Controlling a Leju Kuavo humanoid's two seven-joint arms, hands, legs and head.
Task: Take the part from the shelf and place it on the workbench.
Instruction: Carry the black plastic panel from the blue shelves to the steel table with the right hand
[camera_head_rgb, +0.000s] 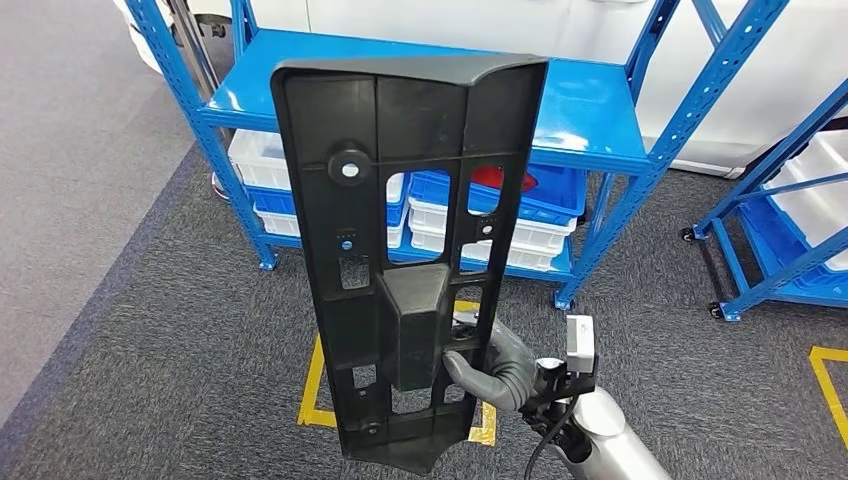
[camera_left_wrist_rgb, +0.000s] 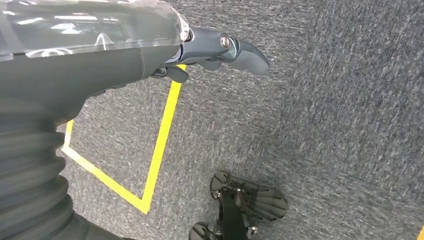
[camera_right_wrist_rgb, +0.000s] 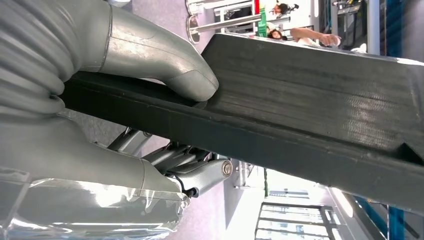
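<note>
A long black plastic part with cut-outs and a boxy bulge stands upright in front of me, held up by my right hand, which grips it low on its right side. In the right wrist view the thumb presses on the part's dark face and the other fingers wrap under it. My left hand hangs over the grey carpet with nothing in it, its fingers partly curled. Behind the part stands the blue shelf.
White and blue bins fill the shelf's lower level. A second blue rack on casters stands at the right. Yellow tape marks a box on the grey carpet under the part. People stand far off in the right wrist view.
</note>
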